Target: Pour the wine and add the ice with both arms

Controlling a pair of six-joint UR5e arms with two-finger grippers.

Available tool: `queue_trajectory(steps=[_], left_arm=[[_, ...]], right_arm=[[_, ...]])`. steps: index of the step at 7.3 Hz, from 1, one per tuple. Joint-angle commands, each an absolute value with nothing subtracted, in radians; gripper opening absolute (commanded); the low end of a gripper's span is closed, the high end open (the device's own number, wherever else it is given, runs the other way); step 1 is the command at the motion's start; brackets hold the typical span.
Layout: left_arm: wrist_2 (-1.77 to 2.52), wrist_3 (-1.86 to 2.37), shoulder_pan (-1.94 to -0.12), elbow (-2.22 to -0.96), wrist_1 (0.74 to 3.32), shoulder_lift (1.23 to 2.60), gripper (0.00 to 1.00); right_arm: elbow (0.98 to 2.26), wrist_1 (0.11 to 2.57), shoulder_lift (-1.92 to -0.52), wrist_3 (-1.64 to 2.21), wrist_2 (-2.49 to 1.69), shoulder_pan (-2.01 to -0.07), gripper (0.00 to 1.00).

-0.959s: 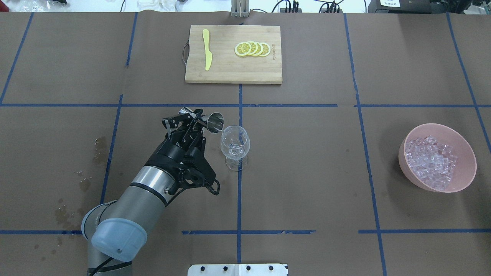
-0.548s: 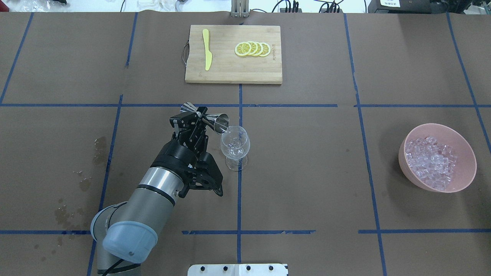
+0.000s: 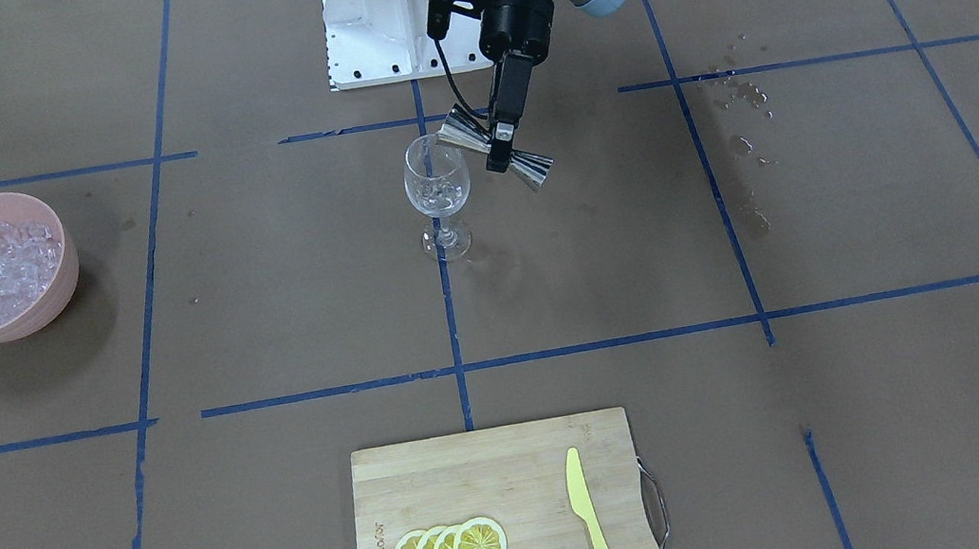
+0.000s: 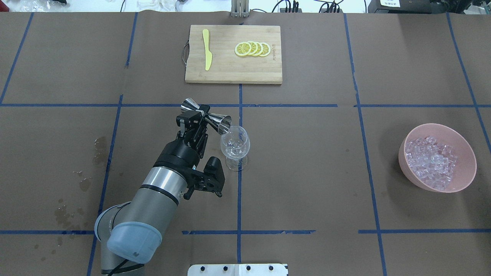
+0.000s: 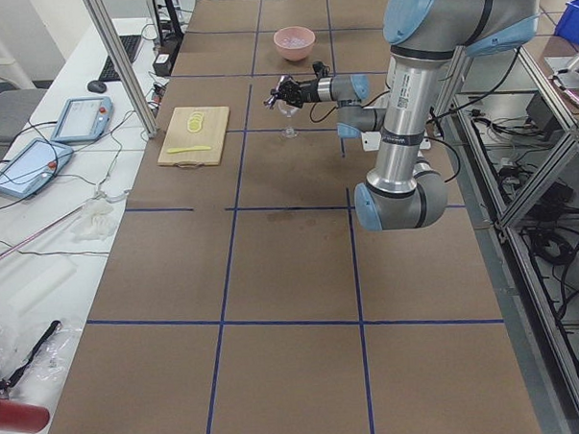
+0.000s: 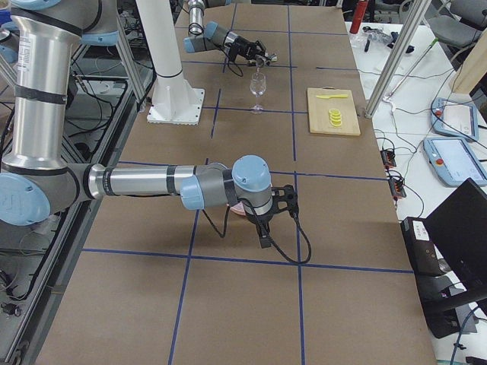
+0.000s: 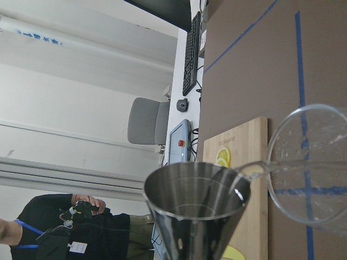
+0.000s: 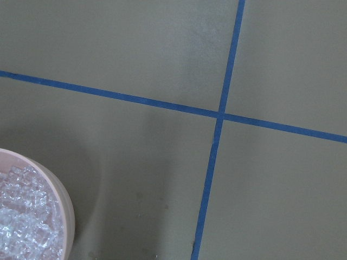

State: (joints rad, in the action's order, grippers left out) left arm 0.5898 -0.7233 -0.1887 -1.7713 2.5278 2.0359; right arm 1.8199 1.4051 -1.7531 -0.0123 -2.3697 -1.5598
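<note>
My left gripper [image 4: 194, 122] is shut on a steel double-cone jigger [image 4: 207, 115] at its waist. It holds the jigger tipped on its side, with the mouth at the rim of the clear stemmed wine glass [image 4: 234, 145]. In the left wrist view a thin clear stream runs from the jigger [image 7: 198, 208] lip into the glass [image 7: 312, 168]. The ice [image 4: 431, 163] fills a pink bowl [image 4: 407, 141] at the right. My right gripper [image 6: 262, 230] shows only in the exterior right view, over the bowl, and I cannot tell whether it is open or shut. The right wrist view shows the ice [image 8: 19, 219].
A bamboo cutting board [image 4: 230, 73] at the far middle holds lemon slices [image 4: 252, 49] and a yellow knife [image 4: 207, 50]. Wet spots [image 4: 100, 145] mark the paper left of my left arm. The white base block [image 3: 400, 9] stands at the near edge.
My left arm has shifted slightly right. The wrist has turned, bringing the jigger's mouth closer over the glass rim. The glass and bowl have not moved.
</note>
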Motion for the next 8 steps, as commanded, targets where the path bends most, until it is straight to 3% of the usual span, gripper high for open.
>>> queue_trajectory(steps=[1,8], left_arm=[[0.581,-0.837,-0.189,-1.775,2.530,2.042,0.00],[0.575,-1.049,-0.189,-1.784,2.543,2.065,0.00]], right_arm=[[1.819,1.405,-1.753,-0.012,-2.368,-1.560,1.00],[1.815,1.405,-1.759,-0.014,-2.368,-1.560,1.00]])
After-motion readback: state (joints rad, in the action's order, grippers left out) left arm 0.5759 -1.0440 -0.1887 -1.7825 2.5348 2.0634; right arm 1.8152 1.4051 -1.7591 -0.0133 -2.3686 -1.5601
